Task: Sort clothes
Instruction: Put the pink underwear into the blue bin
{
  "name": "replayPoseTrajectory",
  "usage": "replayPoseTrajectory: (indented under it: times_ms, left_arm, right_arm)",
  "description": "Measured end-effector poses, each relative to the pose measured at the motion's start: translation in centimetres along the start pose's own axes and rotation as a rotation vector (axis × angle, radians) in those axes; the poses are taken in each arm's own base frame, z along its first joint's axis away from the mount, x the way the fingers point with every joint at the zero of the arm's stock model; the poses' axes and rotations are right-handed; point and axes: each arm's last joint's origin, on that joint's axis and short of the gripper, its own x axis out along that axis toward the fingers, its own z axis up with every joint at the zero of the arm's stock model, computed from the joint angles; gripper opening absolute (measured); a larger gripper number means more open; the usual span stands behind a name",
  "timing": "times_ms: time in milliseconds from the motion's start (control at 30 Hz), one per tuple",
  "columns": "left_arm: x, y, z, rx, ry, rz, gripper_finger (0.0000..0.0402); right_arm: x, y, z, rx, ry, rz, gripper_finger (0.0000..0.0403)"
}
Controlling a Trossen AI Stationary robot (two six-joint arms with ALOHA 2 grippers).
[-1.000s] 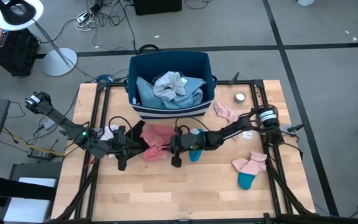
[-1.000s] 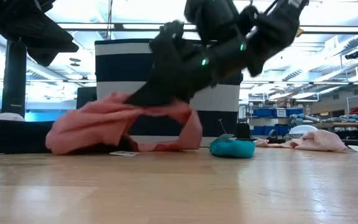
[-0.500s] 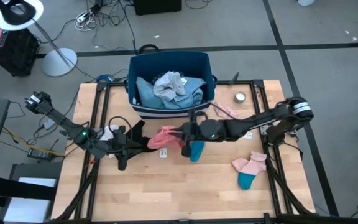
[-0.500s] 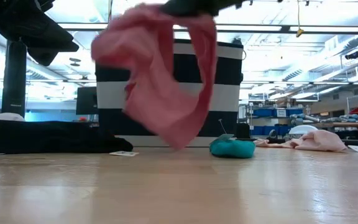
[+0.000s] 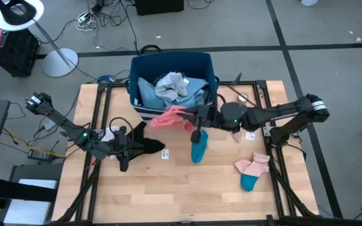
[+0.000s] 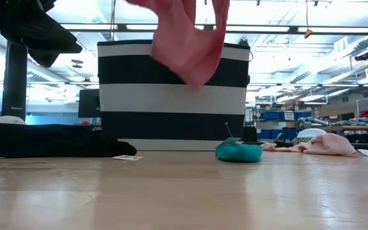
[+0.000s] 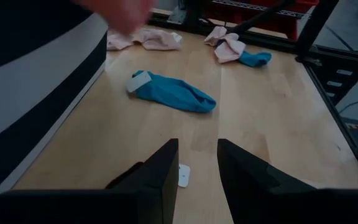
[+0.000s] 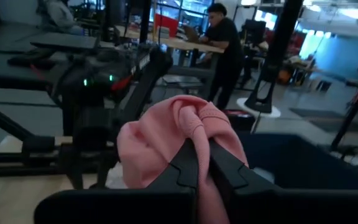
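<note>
A coral-pink garment [image 5: 170, 117] hangs in the air by the near wall of the navy, white-striped bin [image 5: 171, 81], with my right gripper [image 5: 192, 119] shut on it. In the low view the pink garment [image 6: 187, 38] dangles in front of the bin [image 6: 171, 96]. My left gripper [image 5: 132, 145] stays open over a black garment [image 5: 148, 145] that lies flat on the table; nothing is between its fingers [image 7: 169, 168]. A teal sock [image 5: 198, 147] lies on the table below the right arm. My right gripper pinches a bunched fold of the pink garment [image 8: 194, 127] between its two fingers [image 8: 185, 165]. The fingers reach in about level from the table's right side. The garment hangs slack below and beside them, clear of the table.
The bin holds light-blue and grey-white clothes [image 5: 168, 88]. A pink-and-teal sock pair [image 5: 251, 171] lies at the near right, and a pale pink item [image 6: 324, 144] further back. A white tag [image 5: 164, 154] lies on the wood. A person [image 8: 225, 50] stands in the room behind.
My right gripper has risen and gone toward the bin, tipping up to about level, still shut on the pink garment. The garment has been lifted off the table and now hangs clear of it by the bin's near wall. The teal sock is left lying where it was.
</note>
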Motion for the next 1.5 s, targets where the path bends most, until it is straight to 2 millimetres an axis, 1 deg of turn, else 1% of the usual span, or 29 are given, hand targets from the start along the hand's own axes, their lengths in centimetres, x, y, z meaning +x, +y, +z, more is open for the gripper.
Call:
replayPoseTrajectory:
  times_ms: [100, 200, 333, 533, 733, 867, 1067, 1133, 1333, 1433, 1500]
  left_arm:
    - [0.0, 0.0, 0.0, 0.000, -0.003, 0.004, 0.0117]
    - [0.0, 0.0, 0.0, -0.001, -0.003, 0.005, 0.0117]
    - [0.0, 0.0, 0.0, 0.001, -0.001, 0.006, 0.0117]
    - [0.0, 0.0, 0.0, 0.005, -0.002, 0.007, 0.0117]
    - [0.0, 0.1, 0.0, 0.005, -0.009, 0.019, 0.0117]
    - [0.0, 0.1, 0.0, 0.005, -0.009, 0.019, 0.0117]
    - [0.0, 0.1, 0.0, 0.011, -0.010, 0.023, 0.0117]
    - [0.0, 0.1, 0.0, 0.012, -0.011, 0.025, 0.0117]
    - [0.0, 0.1, 0.0, 0.012, -0.012, 0.026, 0.0117]
    - [0.0, 0.1, 0.0, 0.012, -0.011, 0.026, 0.0117]
    - [0.0, 0.1, 0.0, 0.012, -0.012, 0.026, 0.0117]
  right_arm:
    - [0.2, -0.8, 2.5, -0.027, -0.023, -0.019, 0.0007]
    - [0.5, -2.0, 4.5, -0.029, -0.045, -0.055, 0.0007]
    - [0.5, -3.9, 6.1, -0.032, -0.072, -0.107, 0.0007]
    - [0.8, -6.9, 7.3, -0.016, -0.107, -0.188, 0.0007]
    - [1.3, -9.8, 7.5, -0.007, -0.144, -0.257, 0.0007]
    - [1.5, -11.6, 7.2, -0.010, -0.137, -0.309, 0.0007]
    - [2.4, -13.4, 6.3, 0.027, -0.129, -0.287, 0.0008]
    - [3.0, -13.7, 5.7, 0.038, -0.121, -0.278, 0.0008]
    - [6.1, -14.1, 2.7, 0.039, -0.021, -0.267, 0.0008]
    - [8.1, -14.1, 0.4, 0.033, 0.053, -0.267, 0.0008]
    - [9.5, -14.2, -1.3, 0.064, 0.098, -0.271, 0.0008]
